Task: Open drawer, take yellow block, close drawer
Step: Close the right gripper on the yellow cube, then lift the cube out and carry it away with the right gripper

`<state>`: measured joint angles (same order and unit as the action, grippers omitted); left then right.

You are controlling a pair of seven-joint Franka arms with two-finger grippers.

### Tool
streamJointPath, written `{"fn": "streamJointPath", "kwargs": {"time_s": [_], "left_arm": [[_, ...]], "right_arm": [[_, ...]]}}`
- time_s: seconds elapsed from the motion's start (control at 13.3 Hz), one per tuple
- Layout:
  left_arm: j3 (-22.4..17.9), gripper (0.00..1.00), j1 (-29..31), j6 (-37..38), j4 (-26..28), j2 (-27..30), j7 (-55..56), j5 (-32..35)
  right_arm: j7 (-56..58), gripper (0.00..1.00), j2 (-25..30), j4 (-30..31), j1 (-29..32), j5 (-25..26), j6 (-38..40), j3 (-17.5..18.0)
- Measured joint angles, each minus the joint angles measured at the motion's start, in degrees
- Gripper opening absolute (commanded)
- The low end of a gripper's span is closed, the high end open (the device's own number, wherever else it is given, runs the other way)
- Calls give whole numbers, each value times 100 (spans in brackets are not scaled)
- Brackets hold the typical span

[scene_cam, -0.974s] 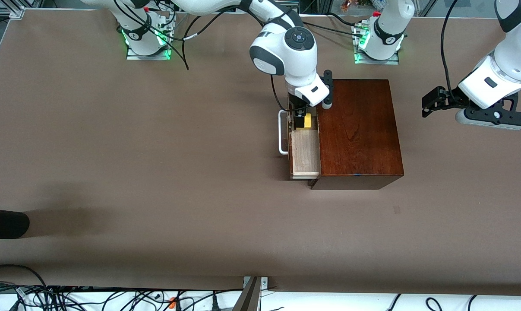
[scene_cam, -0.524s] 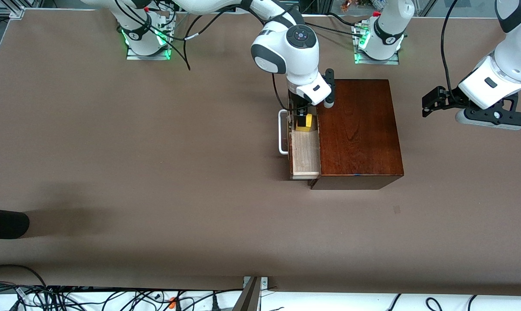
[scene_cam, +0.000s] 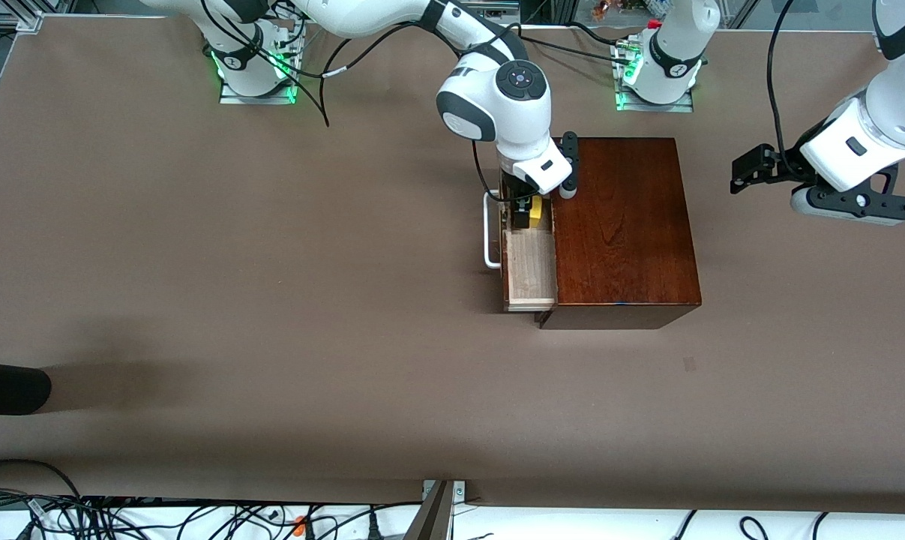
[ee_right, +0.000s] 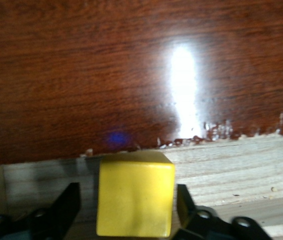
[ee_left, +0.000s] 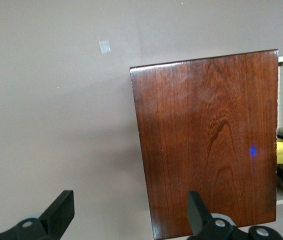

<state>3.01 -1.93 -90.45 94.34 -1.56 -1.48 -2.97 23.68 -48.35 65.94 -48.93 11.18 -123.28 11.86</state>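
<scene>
While the drawer [scene_cam: 528, 259] stands pulled out of the wooden box [scene_cam: 621, 229] toward the right arm's end of the table, we have brought the right gripper [scene_cam: 525, 212] down into it, lower than a second ago, when its fingers stood wide above the yellow block [scene_cam: 535, 212]. Now, in the right wrist view, the block [ee_right: 135, 194] sits between our two fingers [ee_right: 61, 210]: one seems to touch its side, the other shows a thin gap. We judge the jaws to be closing on the cube but not yet clamped, so we cannot call it held. It rests on the pale drawer floor, at the end farther from the front camera, close to the box's edge. That puts us at the grasp itself; lifting out and pushing the white handle [scene_cam: 489, 229] back in remain. Our left gripper [scene_cam: 752, 174] waits with fingers spread, raised over bare table toward the left arm's end, apart from the box [ee_left: 206, 145].
</scene>
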Motion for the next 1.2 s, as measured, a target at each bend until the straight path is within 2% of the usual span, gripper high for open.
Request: {"fn": "streamJointPath", "kwargs": {"time_s": [0.22,0.45,0.82,1.12,1.2], "left_arm": [[9,100,-2,20,-103,-99,0,0],[11,100,-2,44,-120,-113,0,0],[12,100,-3,61,-126,-113,0,-1],[13,100,-4,68,-131,-114,0,-1],[13,100,-4,69,-132,-114,0,-1]], "right_arm": [[-29,0,1,-188,26,-99,332,-18],[-30,0,86,-718,149,-452,1048,-28],[-51,0,777,-904,636,-536,1831,-42],[-36,0,1158,-912,1929,-1464,2564,-119],[-3,0,1262,-913,2280,-1558,2781,-131]]}}
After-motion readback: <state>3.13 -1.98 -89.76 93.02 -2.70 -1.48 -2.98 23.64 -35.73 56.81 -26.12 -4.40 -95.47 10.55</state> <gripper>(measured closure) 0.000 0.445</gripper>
